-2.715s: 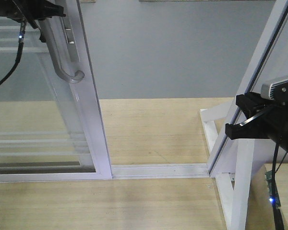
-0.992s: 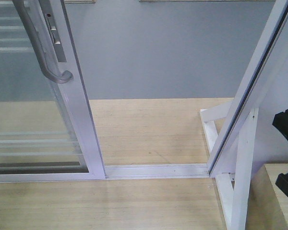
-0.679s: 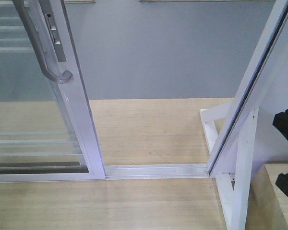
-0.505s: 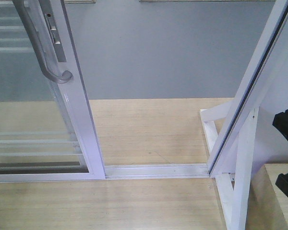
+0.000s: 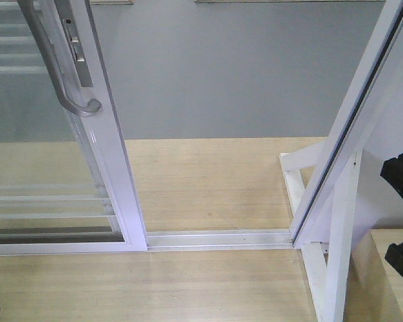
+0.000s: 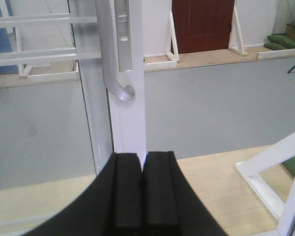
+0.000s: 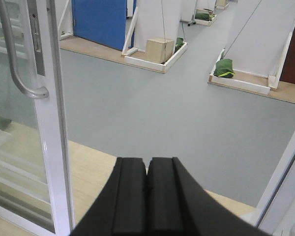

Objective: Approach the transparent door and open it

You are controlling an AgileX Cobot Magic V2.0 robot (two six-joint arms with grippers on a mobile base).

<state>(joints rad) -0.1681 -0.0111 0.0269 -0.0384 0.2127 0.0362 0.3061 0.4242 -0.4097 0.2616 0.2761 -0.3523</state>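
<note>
Ahead of the pinched-shut left claw [image 6: 141, 196], the door [image 5: 111, 168] has slid further left, its handle [image 6: 110, 59] released; right claw [image 7: 147, 196] pinched shut too.

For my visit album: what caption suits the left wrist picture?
Shut left pincer facing the transparent door and its curved grey handle.

You're in a robot test hall — not a home. The transparent door [image 5: 87, 134] stands free in a white frame propped by diagonal braces [image 5: 339, 255] on a plywood platform [image 5: 215, 181], grey floor [image 7: 177, 108] all round. Beyond it sit more mock-ups — a blue door [image 7: 98, 22], a dark red door [image 6: 201, 24], white-edged platforms, green bags [image 7: 224, 68].
</note>
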